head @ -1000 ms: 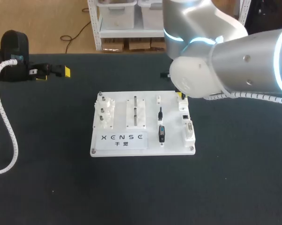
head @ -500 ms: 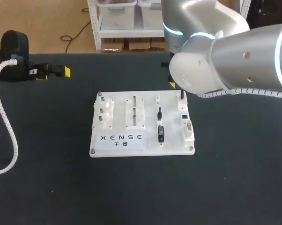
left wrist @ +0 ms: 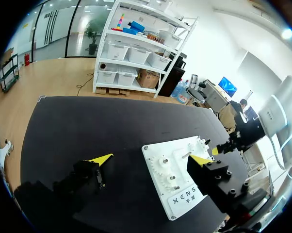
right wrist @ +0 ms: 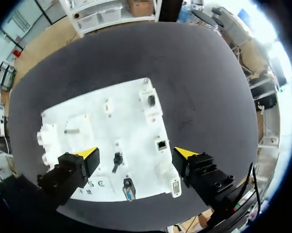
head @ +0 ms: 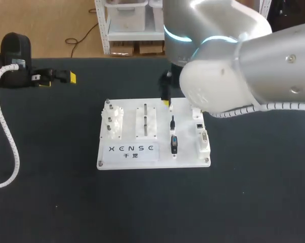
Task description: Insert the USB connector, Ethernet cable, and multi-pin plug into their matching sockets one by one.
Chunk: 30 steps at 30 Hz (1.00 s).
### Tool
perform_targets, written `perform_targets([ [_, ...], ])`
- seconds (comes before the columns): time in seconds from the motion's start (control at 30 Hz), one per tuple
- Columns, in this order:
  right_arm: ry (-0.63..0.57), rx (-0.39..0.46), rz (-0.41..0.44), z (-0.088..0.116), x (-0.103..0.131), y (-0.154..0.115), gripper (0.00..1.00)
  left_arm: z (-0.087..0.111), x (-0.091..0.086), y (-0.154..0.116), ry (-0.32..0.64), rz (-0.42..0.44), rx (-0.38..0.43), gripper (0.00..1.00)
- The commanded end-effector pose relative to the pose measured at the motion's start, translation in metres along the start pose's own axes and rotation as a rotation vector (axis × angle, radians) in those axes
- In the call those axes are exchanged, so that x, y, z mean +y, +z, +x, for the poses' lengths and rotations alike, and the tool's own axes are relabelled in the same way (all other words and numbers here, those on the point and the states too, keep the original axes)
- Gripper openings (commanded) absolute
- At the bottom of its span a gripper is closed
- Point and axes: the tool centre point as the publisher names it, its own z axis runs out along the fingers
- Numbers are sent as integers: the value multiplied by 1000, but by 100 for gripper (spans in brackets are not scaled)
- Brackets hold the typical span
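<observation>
Black table [head: 51, 212]: matte dark top, wide, even; far edge runs straight.

Surface: black matte table [head: 254, 202], dark covering right out to its edges | On it: white socket board [head: 185, 152], lying flat | Where: straight beneath the right gripper [right wrist: 136, 154]; ahead of the left gripper [left wrist: 152, 158], well apart from it
</observation>
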Motion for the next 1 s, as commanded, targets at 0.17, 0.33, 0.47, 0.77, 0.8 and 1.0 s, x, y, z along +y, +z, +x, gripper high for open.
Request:
perform_targets([
  [0.17,-107,36,-18,7,0,16,100,0,0,0,0,0,0,100],
  [0.33,-161,31,-10,15,5,21,100,0,0,0,0,0,0,100],
  [0.47,-175,18,7,18,7,23,100,0,0,0,0,0,0,100],
  [0.77,-148,-35,69,20,7,31,88,0,0,0,0,0,0,100],
  [0.8,-147,-35,71,21,7,32,85,0,0,0,0,0,0,100],
  [1.0,-147,-26,82,21,8,43,60,0,0,0,0,0,0,100],
])
